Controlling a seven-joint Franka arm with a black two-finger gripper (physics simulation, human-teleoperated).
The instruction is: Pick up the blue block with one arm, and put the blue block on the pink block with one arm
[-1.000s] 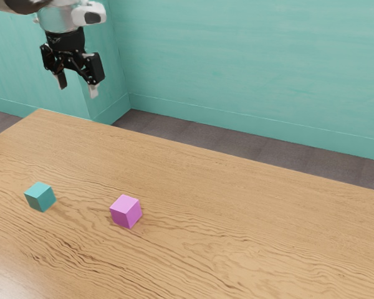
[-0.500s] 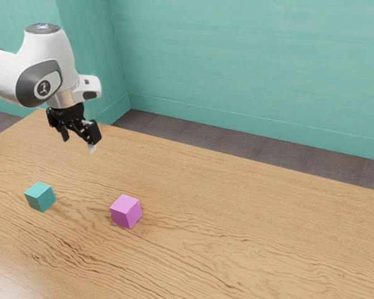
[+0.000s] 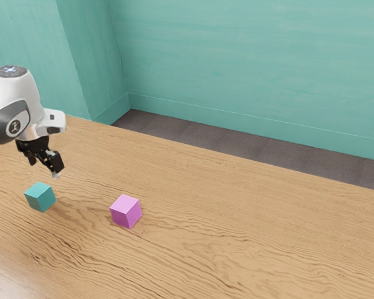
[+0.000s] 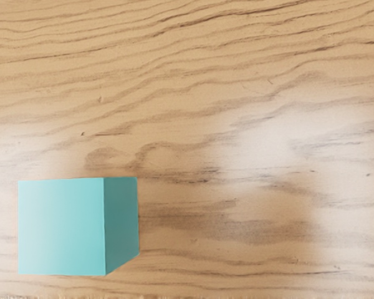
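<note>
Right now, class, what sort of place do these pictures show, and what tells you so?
Likely a simulated robot test room: a wooden table, plain teal walls, and a gripper hanging above a blue block, with a pink block nearby.

No word, number or brand can be read anywhere. The grey disc [image 3: 2, 122] on the arm [image 3: 10, 87], just above the gripper [image 3: 45, 166], carries a small white mark [image 3: 14, 127], too small to read.

Wood-grain table [image 3: 249, 230] carried 2 cubes, both flat on its top & apart. Blue block [image 3: 40, 197], teal-ish, sat nr the exterior view's left edge; pink block [image 3: 126, 211] lay at approx 3 o'clock from it, each w/ one corner twd the camera.
</note>
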